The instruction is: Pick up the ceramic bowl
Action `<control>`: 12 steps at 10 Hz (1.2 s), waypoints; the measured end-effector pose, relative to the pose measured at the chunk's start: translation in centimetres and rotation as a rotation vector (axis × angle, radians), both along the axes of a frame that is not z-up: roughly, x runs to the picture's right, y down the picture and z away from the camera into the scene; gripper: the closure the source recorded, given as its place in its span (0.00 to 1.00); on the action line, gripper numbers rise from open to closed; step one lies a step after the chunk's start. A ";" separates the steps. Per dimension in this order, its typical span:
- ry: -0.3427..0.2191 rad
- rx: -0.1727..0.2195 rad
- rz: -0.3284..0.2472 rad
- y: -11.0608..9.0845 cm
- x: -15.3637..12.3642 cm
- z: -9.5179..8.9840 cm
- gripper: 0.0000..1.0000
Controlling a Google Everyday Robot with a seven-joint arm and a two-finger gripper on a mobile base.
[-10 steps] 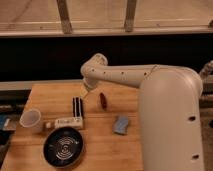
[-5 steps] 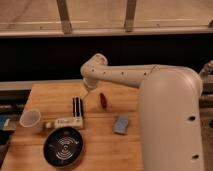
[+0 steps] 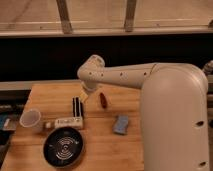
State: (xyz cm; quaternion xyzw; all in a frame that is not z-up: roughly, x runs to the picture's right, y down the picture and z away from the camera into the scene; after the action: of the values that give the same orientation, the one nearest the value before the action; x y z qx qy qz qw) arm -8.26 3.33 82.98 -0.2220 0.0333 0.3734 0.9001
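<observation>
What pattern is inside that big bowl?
The ceramic bowl is black with pale concentric rings, camera view; the gripper hovers beyond it.

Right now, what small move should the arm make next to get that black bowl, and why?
Probably carry the gripper toward the near edge of the table, until it is over the ceramic bowl. The gripper hangs over the middle of the table, beyond a small white box, and the bowl sits untouched nearer the front edge.
</observation>
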 end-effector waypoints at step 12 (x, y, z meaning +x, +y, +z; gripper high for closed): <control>0.018 -0.046 0.055 9.8 -0.4 -3.9 0.20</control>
State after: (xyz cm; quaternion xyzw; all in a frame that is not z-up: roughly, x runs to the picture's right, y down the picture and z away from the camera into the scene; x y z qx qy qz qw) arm -8.67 13.15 79.03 -0.2400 0.0435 0.3992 0.8838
